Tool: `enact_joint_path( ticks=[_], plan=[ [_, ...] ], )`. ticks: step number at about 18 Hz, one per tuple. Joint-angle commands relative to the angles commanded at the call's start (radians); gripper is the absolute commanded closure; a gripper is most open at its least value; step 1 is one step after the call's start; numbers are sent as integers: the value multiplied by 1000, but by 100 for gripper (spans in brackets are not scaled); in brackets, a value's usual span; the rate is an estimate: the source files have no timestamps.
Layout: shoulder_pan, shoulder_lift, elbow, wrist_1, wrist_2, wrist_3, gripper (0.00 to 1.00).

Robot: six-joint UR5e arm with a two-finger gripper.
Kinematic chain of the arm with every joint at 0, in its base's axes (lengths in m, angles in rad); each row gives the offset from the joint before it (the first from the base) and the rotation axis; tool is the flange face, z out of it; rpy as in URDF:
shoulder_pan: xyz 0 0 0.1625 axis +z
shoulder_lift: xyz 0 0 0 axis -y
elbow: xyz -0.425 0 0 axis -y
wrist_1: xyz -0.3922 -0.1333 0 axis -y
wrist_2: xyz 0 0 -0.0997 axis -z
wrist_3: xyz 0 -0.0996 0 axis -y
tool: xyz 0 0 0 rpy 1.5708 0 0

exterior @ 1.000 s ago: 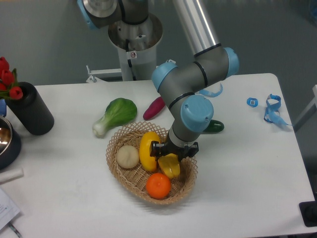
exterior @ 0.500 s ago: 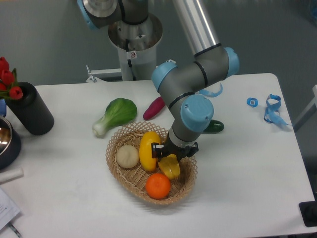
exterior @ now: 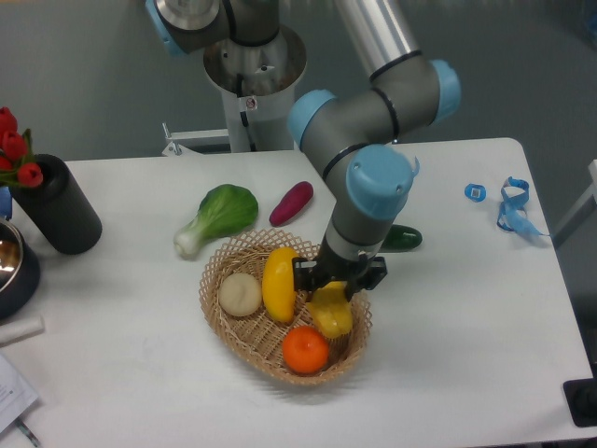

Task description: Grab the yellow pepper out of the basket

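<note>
Even, fairly bright overhead light — soft shadows under the basket [exterior: 244,322] and arm [exterior: 373,112]. A pale sheen runs along the arm's silver tube. Image slightly soft overall — no marked edge distortion.

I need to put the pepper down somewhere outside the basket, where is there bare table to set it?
Bare table lies right of the basket, running up to the blue straps, and along the front edge below it. It is crowded behind the basket: bok choy, purple vegetable, green vegetable. The gripper holds the yellow pepper.
</note>
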Motion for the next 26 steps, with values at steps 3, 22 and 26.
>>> enact_joint_path(
  ticks=[3,22,26],
  plan=[
    [34,-3,31,3,8,23,92],
    [199,-41,37,14,103,693,89],
    [198,-72,55,17,115,697,89]
  ],
)
